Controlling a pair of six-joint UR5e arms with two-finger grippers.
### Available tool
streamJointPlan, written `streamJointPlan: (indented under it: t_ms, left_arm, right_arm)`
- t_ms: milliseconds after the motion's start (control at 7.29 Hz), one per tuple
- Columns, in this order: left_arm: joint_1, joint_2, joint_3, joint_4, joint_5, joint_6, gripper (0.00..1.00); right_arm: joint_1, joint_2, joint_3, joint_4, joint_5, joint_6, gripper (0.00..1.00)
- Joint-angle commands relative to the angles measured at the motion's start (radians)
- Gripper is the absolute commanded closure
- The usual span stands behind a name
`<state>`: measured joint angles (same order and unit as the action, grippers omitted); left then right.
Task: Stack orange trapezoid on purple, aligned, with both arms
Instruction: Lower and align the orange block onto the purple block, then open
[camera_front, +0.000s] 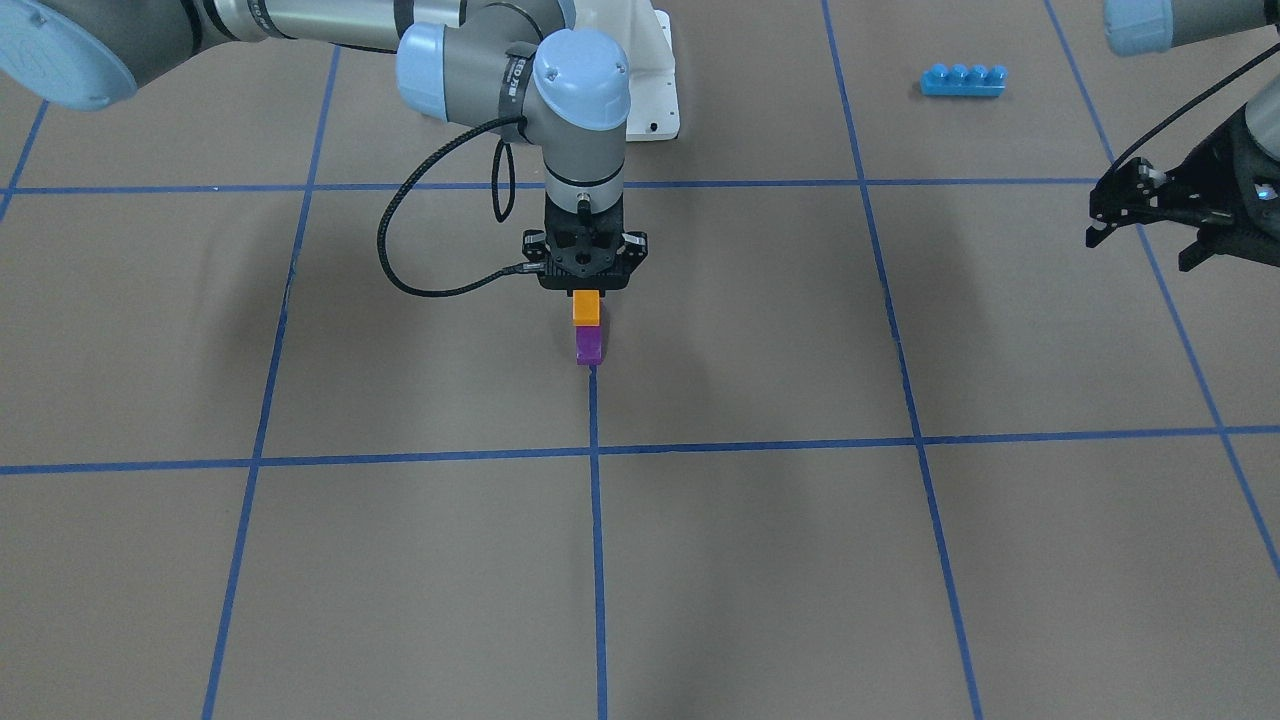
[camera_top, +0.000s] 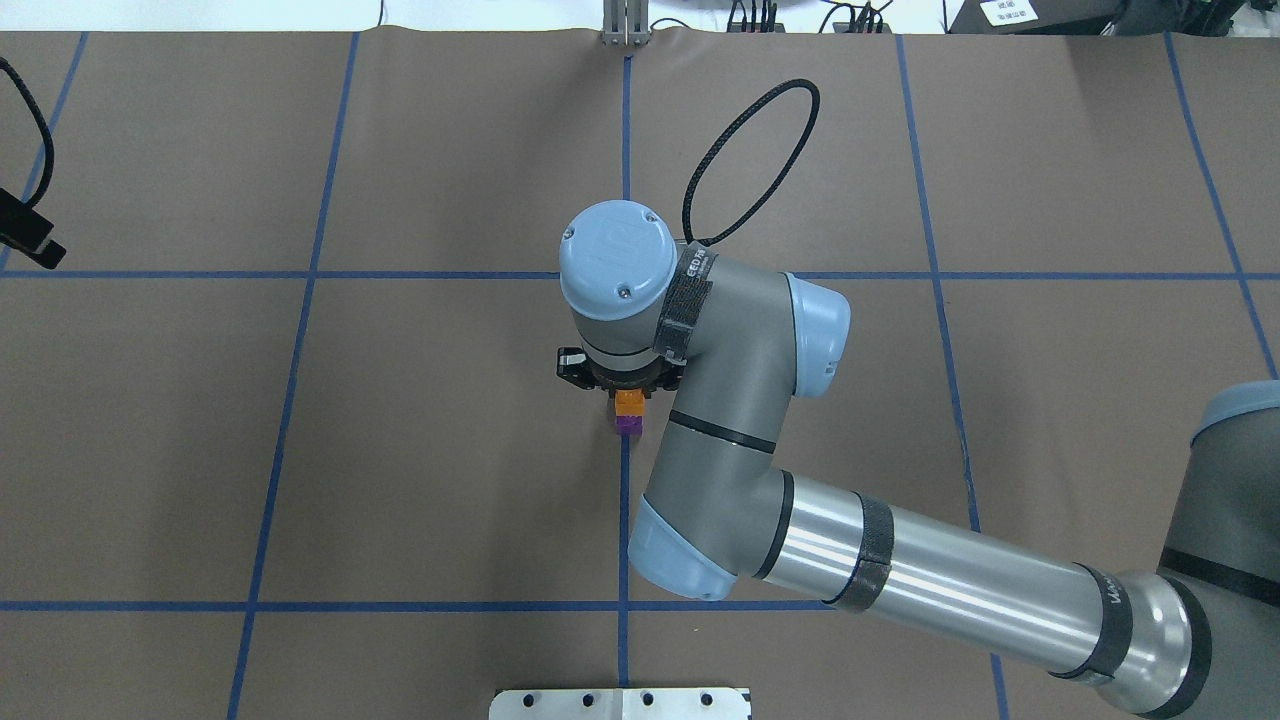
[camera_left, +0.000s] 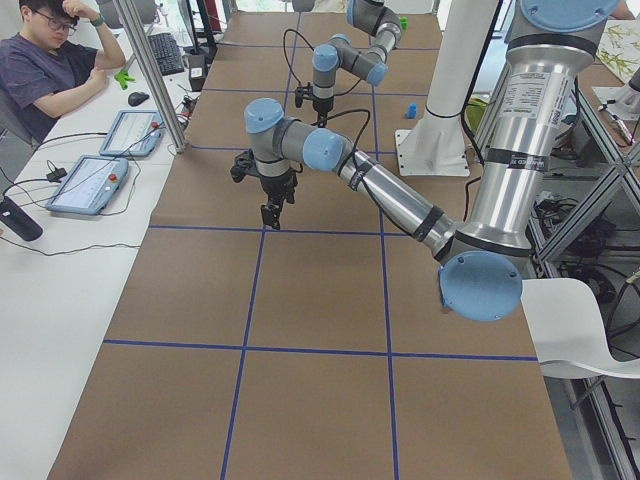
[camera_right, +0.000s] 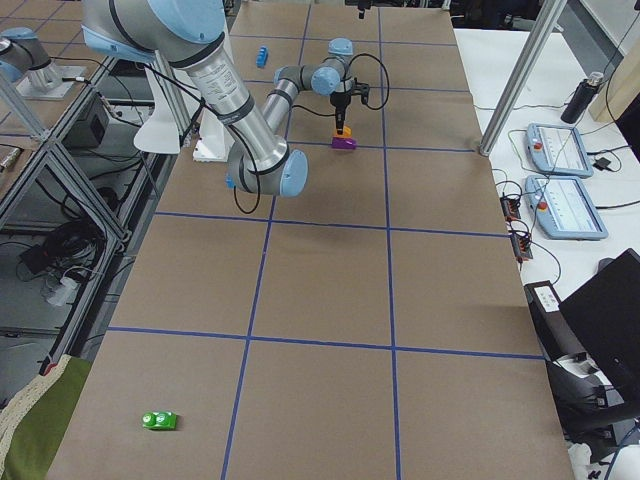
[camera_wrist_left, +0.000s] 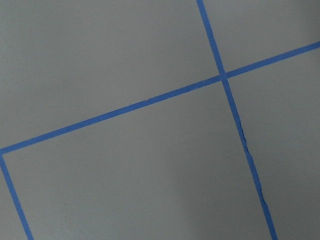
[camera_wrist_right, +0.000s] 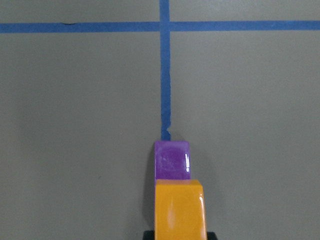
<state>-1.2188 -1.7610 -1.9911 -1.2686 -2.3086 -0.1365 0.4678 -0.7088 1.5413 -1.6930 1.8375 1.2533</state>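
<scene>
From across the table, the right gripper (camera_front: 588, 295) points straight down and is clamped on the orange trapezoid (camera_front: 586, 307), which pokes out just under its black body. The purple block (camera_front: 589, 346) stands directly beneath the orange one, at the end of a blue tape line (camera_front: 597, 520). The two look to be touching, though I cannot tell if the stud is fully seated. The left gripper (camera_front: 1142, 250) hangs well off to the side of the pair, its jaws spread with nothing between them. A blue four-stud brick (camera_front: 963, 80) lies well apart from both grippers, nearer the left one.

Looking down from behind the robot, the right wrist covers most of its gripper. The orange trapezoid (camera_top: 629, 402) peeks out at the gripper's near edge, and the purple block (camera_top: 629, 427) shows just past it.

From the left end of the table, the left gripper (camera_left: 272, 212) points down over bare brown paper. The right one is far behind it and too small to judge. An operator (camera_left: 55, 60) sits at the side desk.

From the right end, the orange trapezoid (camera_right: 343, 131) sits right under the right gripper, with the purple block (camera_right: 344, 143) below it. A green toy (camera_right: 159, 421) lies far from that gripper.

The left wrist camera shows only paper and crossing tape below the left gripper.

The right wrist camera shows the orange trapezoid (camera_wrist_right: 180, 210) close in the grip, and the purple top (camera_wrist_right: 172, 160) just beyond it, in line with the tape
</scene>
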Motion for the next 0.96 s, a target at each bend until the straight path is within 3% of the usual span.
streamJointPlan:
  t_ms: [0, 824]
  left_arm:
    - [-0.001, 0.000, 0.000, 0.000, 0.000, 0.000, 0.00]
    - [0.001, 0.000, 0.002, 0.000, 0.000, 0.002, 0.00]
  right_arm:
    - [-0.001, 0.000, -0.010, -0.001, -0.001, 0.000, 1.00]
    - [-0.008, 0.000, -0.023, 0.004, -0.006, -0.043, 1.00]
